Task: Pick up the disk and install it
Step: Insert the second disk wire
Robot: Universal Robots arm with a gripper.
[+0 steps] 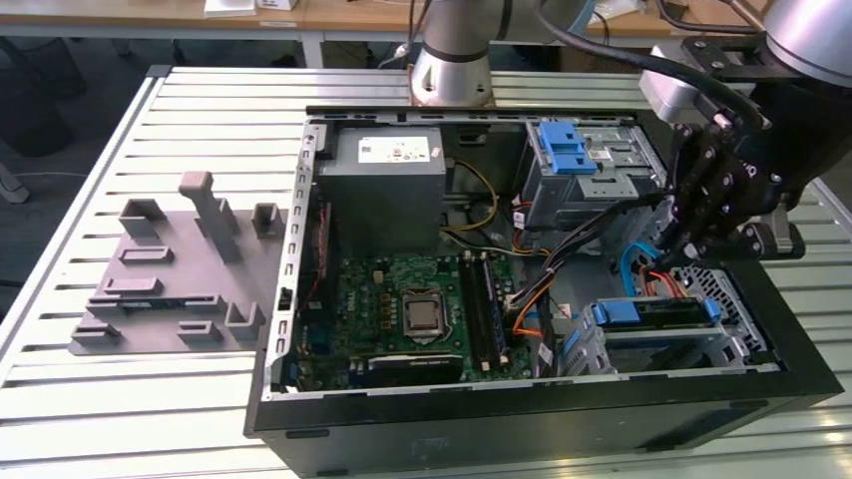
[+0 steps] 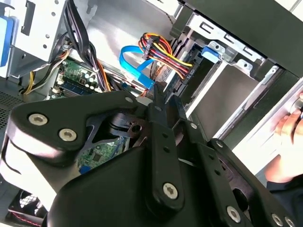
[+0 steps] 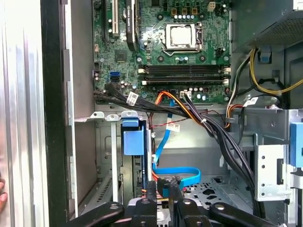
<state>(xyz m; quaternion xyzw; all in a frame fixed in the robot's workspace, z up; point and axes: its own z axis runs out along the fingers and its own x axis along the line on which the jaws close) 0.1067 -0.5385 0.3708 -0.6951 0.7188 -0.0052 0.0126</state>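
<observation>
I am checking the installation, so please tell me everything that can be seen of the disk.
The disk is a flat unit with blue plastic rails around a darker grey body. It stands on edge inside the grey metal bay at the exterior view's right, near the case's front corner. Blue and orange cables run down toward it; whether they are plugged in cannot be seen. The gripper hangs above it and appears apart from it.

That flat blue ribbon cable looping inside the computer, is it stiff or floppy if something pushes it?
Probably floppy: the flat blue ribbon cable lies in a loose curved loop. It looks thin, so it is likely light. Pushed, it would probably bend aside rather than slide, as its ends seem tethered.
</observation>
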